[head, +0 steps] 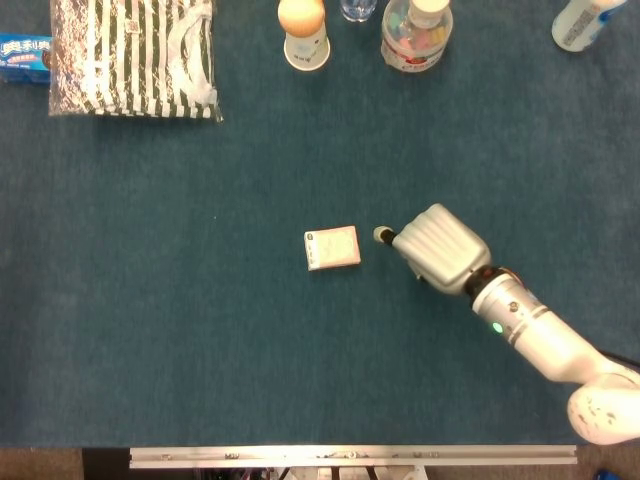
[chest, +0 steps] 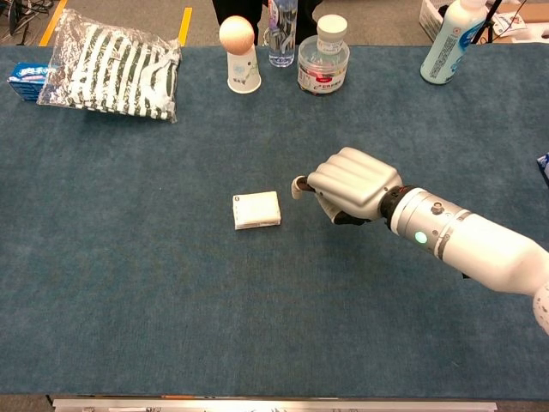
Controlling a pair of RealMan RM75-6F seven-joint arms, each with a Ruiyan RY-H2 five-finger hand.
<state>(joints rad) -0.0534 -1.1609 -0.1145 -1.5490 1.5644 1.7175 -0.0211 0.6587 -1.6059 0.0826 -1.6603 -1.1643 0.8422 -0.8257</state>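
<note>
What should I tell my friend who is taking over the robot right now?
Right hand: fingers curled, holding nothing, just right of the small white box, close but not touching.
Left hand: not in view.
The box lies flat in the middle of the blue table, not picked up.
At the far edge: striped bag, paper cup with a ball on top, a jar and a white bottle.
Done: the right hand is beside the box.
Left: touching or gripping the box has not happened yet.
</note>
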